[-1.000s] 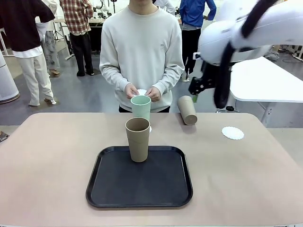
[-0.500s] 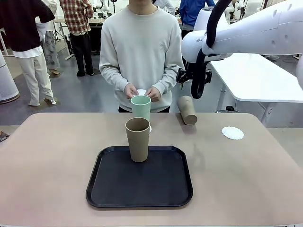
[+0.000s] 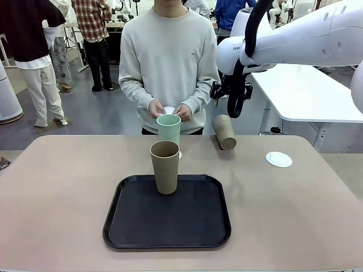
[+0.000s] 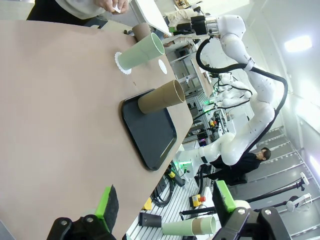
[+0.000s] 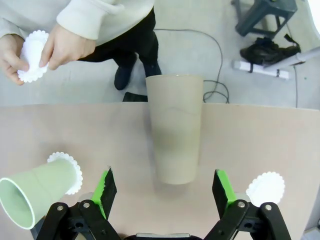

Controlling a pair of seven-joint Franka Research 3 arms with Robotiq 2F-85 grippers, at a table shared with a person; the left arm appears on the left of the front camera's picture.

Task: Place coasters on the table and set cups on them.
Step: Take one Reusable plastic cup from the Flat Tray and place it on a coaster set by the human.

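A mint green cup (image 3: 168,128) stands on a coaster (image 5: 67,167) on the table (image 3: 68,187), just behind the black tray (image 3: 193,226). One tan cup (image 3: 165,166) stands upright on the tray. A second tan cup (image 3: 224,131) seems to lie on its side near the far edge. My right gripper (image 3: 229,96) hovers open above that cup (image 5: 174,130), which shows between its pads (image 5: 105,192) without touching them. A bare coaster (image 3: 279,159) lies at the far right. The person holds another coaster (image 3: 169,110) in both hands. My left gripper (image 4: 165,200) is open and holds nothing.
The person stands at the far side, hands just above the mint cup. A glossy white table (image 3: 317,96) stands beyond the right corner. The tabletop has open room left and right of the tray.
My right arm has swung in from the right toward the middle, bringing its gripper above the lying tan cup. Cups, coasters and the person's hands have stayed put.
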